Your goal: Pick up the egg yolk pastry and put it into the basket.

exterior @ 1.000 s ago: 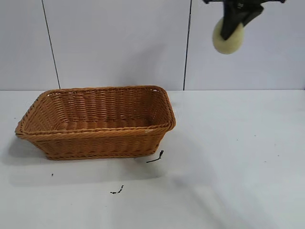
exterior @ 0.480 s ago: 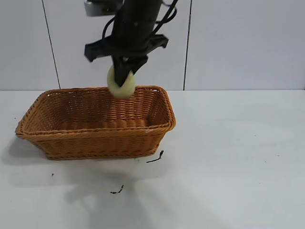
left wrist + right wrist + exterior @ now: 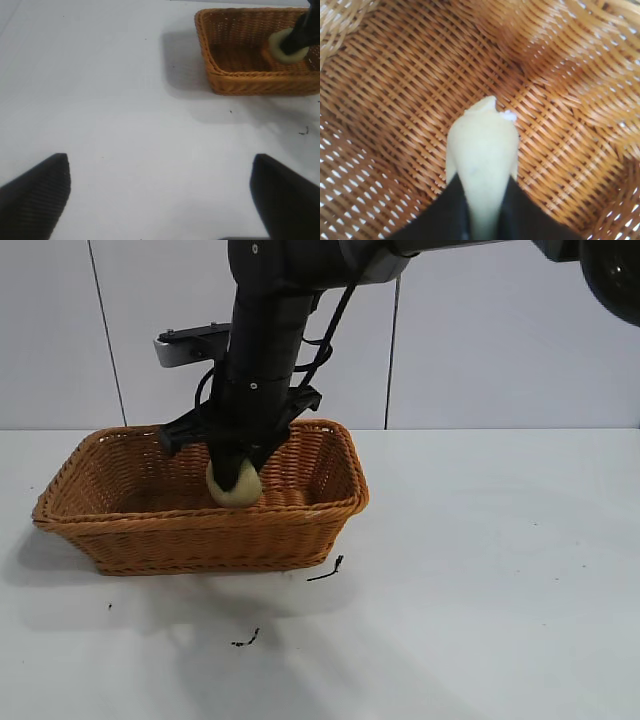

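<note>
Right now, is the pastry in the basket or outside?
Inside: the egg yolk pastry hangs below the basket rim, clamped by the right gripper.

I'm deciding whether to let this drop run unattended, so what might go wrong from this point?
The right gripper is shut on the egg yolk pastry, low inside the basket. The squeezed pastry may be soft, so it could stick to a finger at release. The arm hangs close to the basket's far rim, so withdrawing might snag the wicker and shift it. The left gripper is open, away over the table.
</note>
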